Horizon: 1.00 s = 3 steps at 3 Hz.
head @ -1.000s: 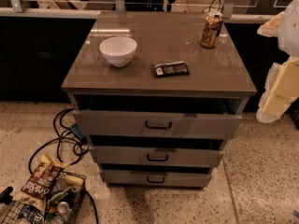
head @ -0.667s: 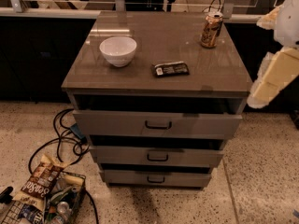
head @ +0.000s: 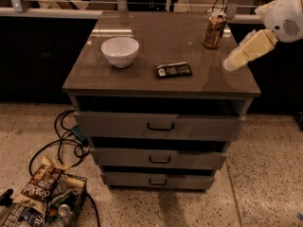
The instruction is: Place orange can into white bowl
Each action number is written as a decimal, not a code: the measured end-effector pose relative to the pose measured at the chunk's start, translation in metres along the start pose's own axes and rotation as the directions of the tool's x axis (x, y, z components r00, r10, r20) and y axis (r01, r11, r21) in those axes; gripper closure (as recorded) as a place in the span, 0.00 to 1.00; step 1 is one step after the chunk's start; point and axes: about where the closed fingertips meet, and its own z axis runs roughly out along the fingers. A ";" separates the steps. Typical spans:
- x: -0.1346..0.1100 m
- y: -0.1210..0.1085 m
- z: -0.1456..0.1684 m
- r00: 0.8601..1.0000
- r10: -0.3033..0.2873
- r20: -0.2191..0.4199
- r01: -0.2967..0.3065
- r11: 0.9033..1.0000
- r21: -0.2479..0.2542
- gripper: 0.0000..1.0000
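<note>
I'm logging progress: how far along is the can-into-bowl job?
Nothing is done yet: the orange can stands upright at the back right of the cabinet, apart from the empty white bowl. The end effector hangs near the can, not touching it. Grasping, carrying and placing remain.

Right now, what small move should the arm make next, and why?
Probably ease the gripper toward the can: it stands upright near the far right corner of the cabinet top, apart from the gripper, which hangs over the right edge. The bowl sits empty.
</note>
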 end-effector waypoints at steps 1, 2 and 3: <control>-0.008 -0.044 0.034 0.980 0.116 0.162 -0.127 0.990 0.058 0.00; -0.005 -0.072 0.048 0.947 0.184 0.263 -0.220 0.968 0.117 0.00; 0.013 -0.092 0.048 0.916 0.248 0.315 -0.318 0.927 0.197 0.00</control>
